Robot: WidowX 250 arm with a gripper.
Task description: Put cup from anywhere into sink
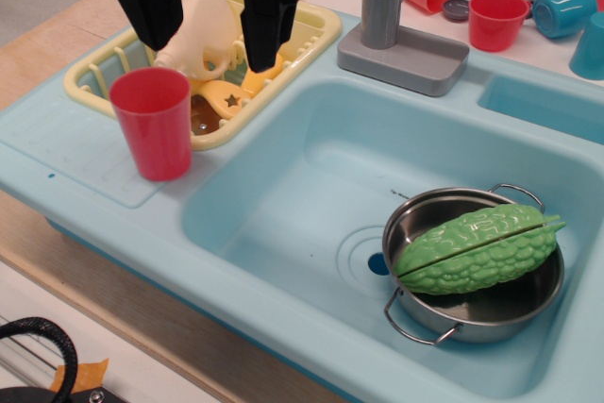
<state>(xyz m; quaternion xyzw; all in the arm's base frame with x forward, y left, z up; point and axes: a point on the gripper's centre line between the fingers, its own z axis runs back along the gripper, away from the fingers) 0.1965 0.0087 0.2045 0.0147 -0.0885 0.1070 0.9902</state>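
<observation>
View: observation.image, the only camera, looking down at an angle onto a toy kitchen counter.

Cup: a tall plain red plastic tumbler [152, 122], smooth, handleless, tapering to a narrower base. It stands upright on the flat light-blue drainboard at about 9 o'clock from the basin, just in front of the dish rack, outside the basin.

Sink: a large light-blue plastic toy basin [283, 205] with rounded corners, glossy walls and a ringed drain hole [376, 262] in its floor.

Faucet: a grey plastic faucet [392, 25] on a rectangular base, on the rim at 12 o'clock from the basin.

Gripper: a black two-fingered gripper [209, 21], matte and blocky, hangs above the dish rack, at about 1 o'clock from the cup and clear of it. Its fingers stand wide apart with nothing between them.

Dish rack: a pale yellow slotted plastic dish rack [311, 30] at 10 o'clock from the basin, holding cream and yellow plastic pieces whose exact shapes I cannot tell.

Pot: a small shiny steel pot [491, 313] with two wire handles, on the basin floor at 4 o'clock, touching the drain ring.

Gourd: a bumpy green plastic bitter gourd [477, 248], split along a seam, lying across the pot.

Background: short red cups [496, 20] and blue cups [564, 5] at 1 o'clock, beyond the sink.

Writing: no readable text or brand.
</observation>
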